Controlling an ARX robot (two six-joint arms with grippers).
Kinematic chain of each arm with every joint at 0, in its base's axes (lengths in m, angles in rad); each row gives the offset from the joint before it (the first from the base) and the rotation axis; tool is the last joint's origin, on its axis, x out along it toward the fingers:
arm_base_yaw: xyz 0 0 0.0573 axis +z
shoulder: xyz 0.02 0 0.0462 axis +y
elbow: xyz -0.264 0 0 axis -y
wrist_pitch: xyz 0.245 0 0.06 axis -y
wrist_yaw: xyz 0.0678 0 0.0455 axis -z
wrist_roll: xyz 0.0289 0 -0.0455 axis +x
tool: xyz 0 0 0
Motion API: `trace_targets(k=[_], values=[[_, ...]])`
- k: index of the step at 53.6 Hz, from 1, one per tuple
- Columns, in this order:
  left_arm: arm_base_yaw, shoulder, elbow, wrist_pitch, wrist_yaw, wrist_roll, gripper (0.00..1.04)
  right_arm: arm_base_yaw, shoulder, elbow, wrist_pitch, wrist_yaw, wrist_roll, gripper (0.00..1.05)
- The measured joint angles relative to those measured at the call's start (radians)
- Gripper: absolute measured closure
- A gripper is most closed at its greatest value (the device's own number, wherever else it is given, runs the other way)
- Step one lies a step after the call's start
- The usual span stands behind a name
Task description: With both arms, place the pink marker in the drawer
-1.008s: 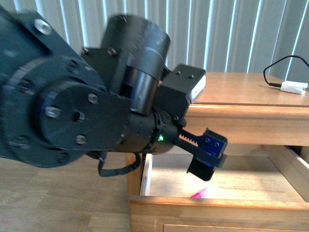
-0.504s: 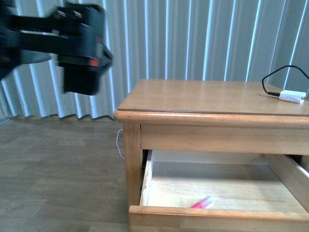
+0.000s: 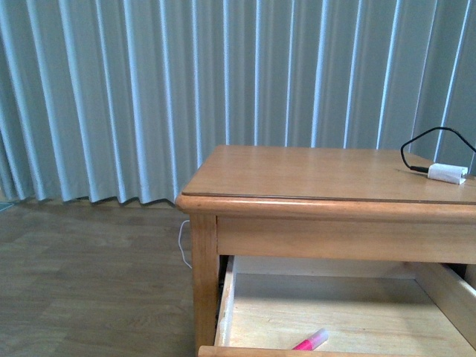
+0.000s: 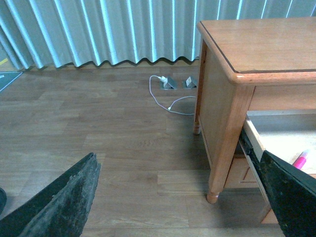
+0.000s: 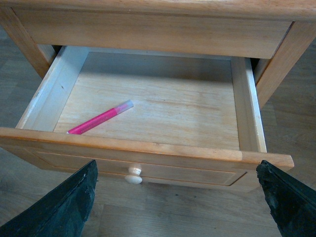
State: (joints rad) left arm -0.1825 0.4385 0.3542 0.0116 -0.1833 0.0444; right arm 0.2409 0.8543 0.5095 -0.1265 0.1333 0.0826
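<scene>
The slim pink marker (image 5: 101, 117) lies flat on the pale, smooth wood inside the open honey-coloured drawer (image 5: 148, 148), near its front panel. The left hand (image 4: 177, 158) and right hand (image 5: 176, 165), both rough-textured black, are spread wide apart and empty.

- The left arm, by which the front view is filled a second earlier, is now gone from that view; half a second earlier it is seen blurred at 10 o'clock.
- The left gripper (image 4: 178, 163) is no longer held over the drawer (image 3: 227, 305).
- The table (image 3: 312, 175) and the pink marker (image 3: 311, 341) are shown lower in the front view, shifted toward 6 o'clock, with the drawer's front rail nearly cut off.
</scene>
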Motion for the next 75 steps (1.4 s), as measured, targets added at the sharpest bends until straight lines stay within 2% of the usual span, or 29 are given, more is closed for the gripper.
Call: trace_targets(k=[5, 9, 15, 18, 20, 24, 32, 45, 47, 50, 75], values=[[0.003, -0.006, -0.006, 0.014, 0.005, -0.003, 0.09, 0.0, 0.0, 0.0, 0.0, 0.0, 0.0, 0.09], [0.023, -0.032, -0.052, 0.087, 0.032, -0.023, 0.23, 0.0, 0.0, 0.0, 0.0, 0.0, 0.0, 0.09], [0.054, -0.075, -0.109, 0.107, 0.059, -0.031, 0.43, 0.0, 0.0, 0.0, 0.0, 0.0, 0.0, 0.09], [0.114, -0.095, -0.137, 0.107, 0.148, -0.033, 0.53, 0.0, 0.0, 0.0, 0.0, 0.0, 0.0, 0.09], [0.142, -0.106, -0.15, 0.108, 0.17, -0.033, 0.59, 0.0, 0.0, 0.0, 0.0, 0.0, 0.0, 0.09], [0.176, -0.13, -0.18, 0.113, 0.173, -0.04, 0.73, 0.0, 0.0, 0.0, 0.0, 0.0, 0.0, 0.09], [0.178, -0.172, -0.223, 0.115, 0.182, -0.043, 1.0, 0.0, 0.0, 0.0, 0.0, 0.0, 0.0, 0.09], [0.18, -0.243, -0.277, 0.108, 0.183, -0.046, 1.01, 0.0, 0.0, 0.0, 0.0, 0.0, 0.0, 0.09], [0.18, -0.311, -0.281, 0.022, 0.183, -0.046, 1.01, 0.0, 0.0, 0.0, 0.0, 0.0, 0.0, 0.09], [0.18, -0.36, -0.292, -0.012, 0.184, -0.046, 1.01, 0.0, 0.0, 0.0, 0.0, 0.0, 0.0, 0.09], [0.18, -0.434, -0.331, -0.014, 0.183, -0.047, 1.01, 0.001, 0.0, 0.0, 0.0, 0.0, 0.0, 0.09]])
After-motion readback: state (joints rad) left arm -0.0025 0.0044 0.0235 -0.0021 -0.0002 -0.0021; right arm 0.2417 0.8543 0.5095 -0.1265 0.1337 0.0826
